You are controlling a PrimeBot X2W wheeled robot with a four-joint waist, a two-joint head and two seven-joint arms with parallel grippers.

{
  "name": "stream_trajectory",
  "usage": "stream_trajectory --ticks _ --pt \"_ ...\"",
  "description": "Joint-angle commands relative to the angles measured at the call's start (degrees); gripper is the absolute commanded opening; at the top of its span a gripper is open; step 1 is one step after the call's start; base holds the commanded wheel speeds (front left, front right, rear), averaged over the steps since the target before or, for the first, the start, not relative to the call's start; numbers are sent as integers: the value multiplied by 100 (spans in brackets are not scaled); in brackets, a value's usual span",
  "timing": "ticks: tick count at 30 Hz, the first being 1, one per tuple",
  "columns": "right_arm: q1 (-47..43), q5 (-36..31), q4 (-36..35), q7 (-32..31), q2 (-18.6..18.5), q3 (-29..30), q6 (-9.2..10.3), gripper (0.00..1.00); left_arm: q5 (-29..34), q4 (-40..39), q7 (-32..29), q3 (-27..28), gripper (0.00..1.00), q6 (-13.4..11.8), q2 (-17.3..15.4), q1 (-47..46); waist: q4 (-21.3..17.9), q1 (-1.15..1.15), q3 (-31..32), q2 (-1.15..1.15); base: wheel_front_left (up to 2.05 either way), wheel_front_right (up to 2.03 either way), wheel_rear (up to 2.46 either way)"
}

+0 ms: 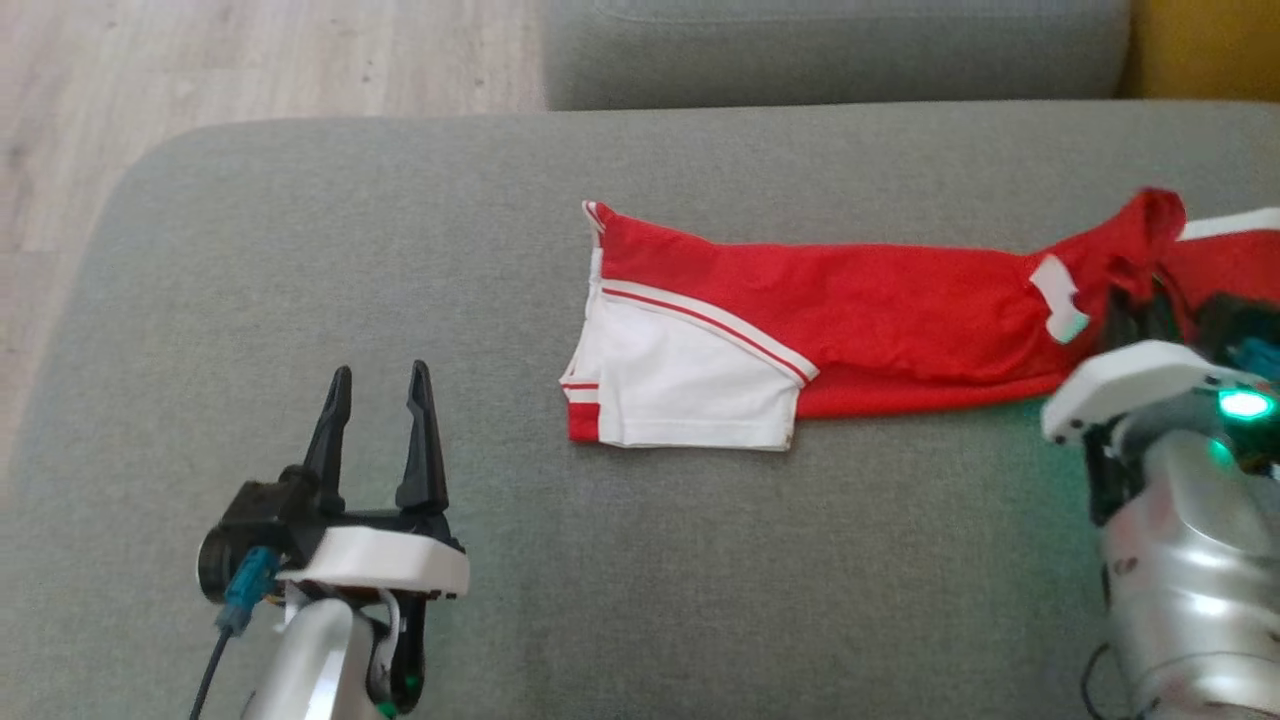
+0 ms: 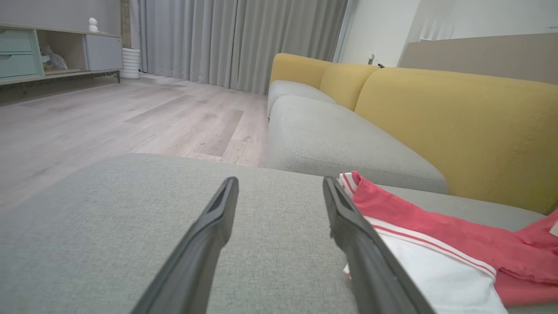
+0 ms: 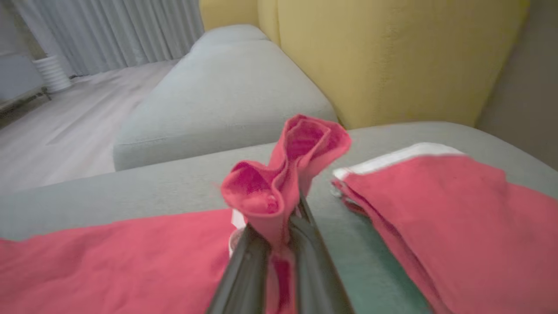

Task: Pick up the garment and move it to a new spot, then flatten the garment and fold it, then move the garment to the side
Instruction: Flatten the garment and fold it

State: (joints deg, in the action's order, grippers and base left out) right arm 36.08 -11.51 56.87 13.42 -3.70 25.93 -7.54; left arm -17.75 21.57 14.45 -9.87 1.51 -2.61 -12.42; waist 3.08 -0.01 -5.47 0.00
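Right wrist view, garment (image 3: 301, 144) clamped in right pincer (image 3: 278, 223)

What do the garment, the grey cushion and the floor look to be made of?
Garment: thin soft fabric, matt red and white, probably jersey; it bunches into loose folds in the right hand.
Cushion: grey woven upholstery, matt; fine weave shows in the left wrist view.
Floor: pale planks with grain lines, low sheen; wood or laminate, cannot tell.
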Motion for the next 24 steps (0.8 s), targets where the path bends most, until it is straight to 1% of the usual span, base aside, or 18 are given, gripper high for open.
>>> stream_trajectory --ticks 1,3,6,9,13,15,18,24 --pt "383 151 -150 93 70 -341 5 0 -12 -155 54 121 100 -17 -27 -120 108 1 87 0 0 0 0" --pt "537 716 71 112 77 -1016 5 0 -21 -138 55 76 100 -9 -27 -118 251 1 136 0 0 0 0" --pt "674 1794 220 126 79 -2252 5 0 -62 -133 55 3 100 -16 -27 -143 465 1 154 0 0 0 0" --pt "598 2583 39 69 80 -3380 5 0 -91 -120 55 -91 100 -28 -27 -179 679 1 145 0 0 0 0" --pt "405 3340 -312 -162 81 -4524 5 0 -126 -113 55 -202 100 -51 -27 -231 937 1 80 0 0 0 0" --pt "334 3559 -401 -254 81 -4920 5 0 -142 -109 55 -252 100 -54 -27 -266 1055 1 30 0 0 0 0" --pt "270 3822 -410 -326 81 -5306 5 0 -181 -105 55 -334 100 -66 -27 -316 1208 1 -38 0 0 0 0" --pt "291 3998 -196 -315 81 -5748 5 0 -272 -123 55 -507 100 -116 -27 -430 1462 1 -211 0 0 0 0"
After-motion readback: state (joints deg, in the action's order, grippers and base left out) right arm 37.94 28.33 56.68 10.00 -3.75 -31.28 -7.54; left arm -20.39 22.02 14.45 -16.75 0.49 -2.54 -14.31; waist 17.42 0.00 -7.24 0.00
